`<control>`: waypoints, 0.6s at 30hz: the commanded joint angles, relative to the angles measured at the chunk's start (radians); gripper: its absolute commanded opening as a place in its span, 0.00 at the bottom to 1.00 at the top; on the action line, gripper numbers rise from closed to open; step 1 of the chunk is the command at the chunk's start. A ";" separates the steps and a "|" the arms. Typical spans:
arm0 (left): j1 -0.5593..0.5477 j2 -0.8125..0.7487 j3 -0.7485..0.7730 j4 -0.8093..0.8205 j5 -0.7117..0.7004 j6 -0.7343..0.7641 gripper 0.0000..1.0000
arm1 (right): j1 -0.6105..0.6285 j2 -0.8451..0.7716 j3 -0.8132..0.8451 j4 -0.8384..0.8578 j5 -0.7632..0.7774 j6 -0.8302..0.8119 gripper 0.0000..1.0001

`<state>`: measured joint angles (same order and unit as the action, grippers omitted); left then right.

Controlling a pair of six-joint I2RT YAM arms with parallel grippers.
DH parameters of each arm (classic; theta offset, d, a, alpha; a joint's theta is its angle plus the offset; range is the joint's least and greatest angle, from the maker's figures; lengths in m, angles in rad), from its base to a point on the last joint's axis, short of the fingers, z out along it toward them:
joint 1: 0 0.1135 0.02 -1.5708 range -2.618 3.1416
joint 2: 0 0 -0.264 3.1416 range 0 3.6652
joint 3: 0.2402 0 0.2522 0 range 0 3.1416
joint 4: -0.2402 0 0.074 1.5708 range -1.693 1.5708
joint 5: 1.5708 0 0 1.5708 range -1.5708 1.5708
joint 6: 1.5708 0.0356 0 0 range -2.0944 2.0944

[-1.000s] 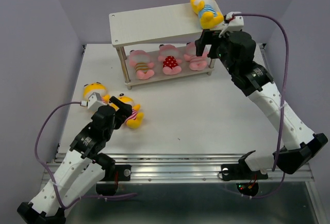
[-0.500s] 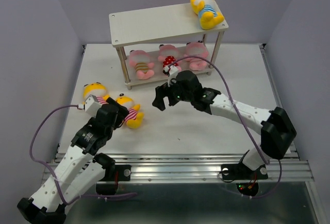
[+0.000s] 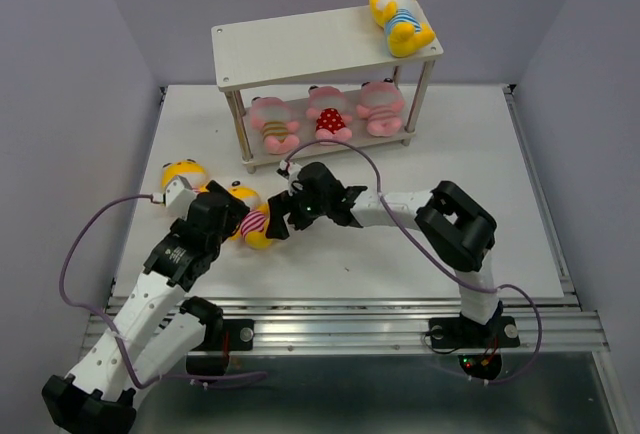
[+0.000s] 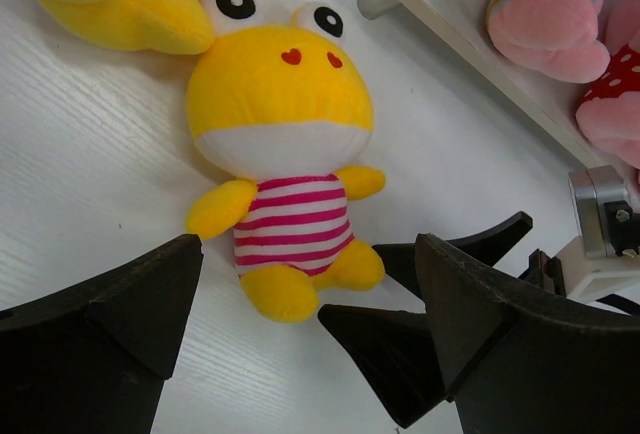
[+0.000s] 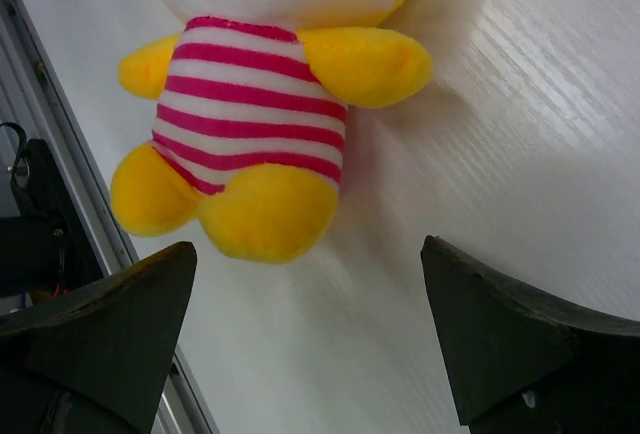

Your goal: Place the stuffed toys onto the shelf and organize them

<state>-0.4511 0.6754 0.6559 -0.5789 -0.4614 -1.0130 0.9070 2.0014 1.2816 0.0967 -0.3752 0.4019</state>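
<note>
A yellow pink-striped toy point(image 3: 256, 224) lies on the table between my two grippers. My left gripper point(image 3: 230, 214) is open just to its left, and the left wrist view shows the toy point(image 4: 285, 144) ahead of the open left gripper point(image 4: 308, 254). My right gripper point(image 3: 279, 224) is open at the toy's right, with the toy's feet point(image 5: 250, 124) just ahead of the right gripper point(image 5: 308, 249). A second yellow pink-striped toy point(image 3: 184, 174) lies further left. The shelf point(image 3: 300, 49) holds the blue-striped yellow toy point(image 3: 400, 16) on top and three pink toys point(image 3: 328, 119) below.
The right gripper's black fingers point(image 4: 420, 344) show in the left wrist view, close by my left gripper's right finger. The shelf's front-left leg point(image 3: 241, 134) stands behind the toys. Purple cables trail from both wrists. A metal rail point(image 3: 340, 314) runs along the near table edge.
My right arm swung from the shelf's top right corner down and left to the table, ending open beside the yellow striped toy. My left gripper edged slightly left.
</note>
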 commanded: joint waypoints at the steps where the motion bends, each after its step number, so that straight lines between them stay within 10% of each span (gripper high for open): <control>1: 0.022 0.004 0.022 0.059 0.001 0.047 0.99 | 0.009 0.007 0.048 0.139 -0.034 0.040 0.99; 18: 0.049 -0.004 0.021 0.060 0.013 0.065 0.99 | 0.018 0.028 0.085 0.077 -0.018 0.017 0.09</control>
<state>-0.4099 0.6880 0.6559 -0.5343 -0.4335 -0.9684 0.9134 2.0560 1.3201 0.1913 -0.4072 0.4507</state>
